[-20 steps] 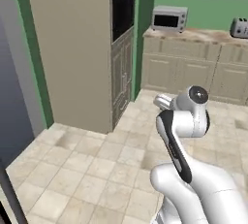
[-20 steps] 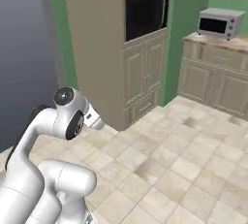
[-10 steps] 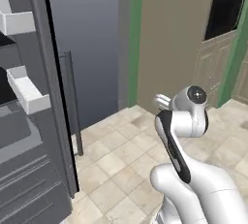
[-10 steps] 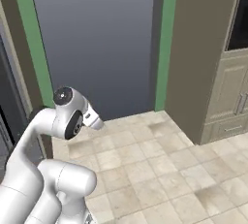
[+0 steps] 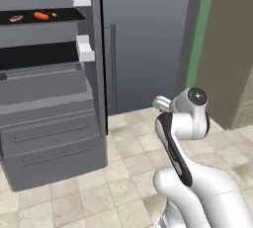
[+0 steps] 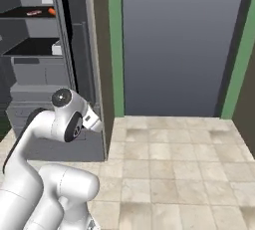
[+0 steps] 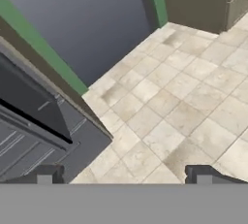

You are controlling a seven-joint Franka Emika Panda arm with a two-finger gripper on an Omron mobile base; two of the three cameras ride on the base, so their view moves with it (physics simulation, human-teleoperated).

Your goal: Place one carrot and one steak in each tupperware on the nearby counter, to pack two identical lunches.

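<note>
A red-brown steak (image 5: 16, 18) and an orange carrot (image 5: 43, 15) lie side by side on the top dark shelf of the open grey fridge, at the upper left of the left base view. The same steak (image 6: 34, 12) and carrot (image 6: 52, 11) show small at the upper left of the right base view. My gripper (image 7: 123, 174) is open and holds nothing. Its fingertips (image 7: 46, 174) stand wide apart over the tiled floor, far below and short of that shelf. The arm is folded close to the base. The tupperware and the counter are out of view.
The fridge has dark shelves, grey drawers (image 5: 49, 138) at the bottom and white door bins (image 5: 85, 49). A large grey room door (image 5: 143, 39) stands closed ahead, framed by green wall strips (image 6: 114, 45). A tan tall cabinet (image 5: 232, 49) is on the right. Beige tiled floor (image 6: 174, 159) lies open in front.
The whole picture has swung: the base has turned, so the cabinets, oven and microwave have left the views and the open fridge has come in. The arm holds the same folded pose.
</note>
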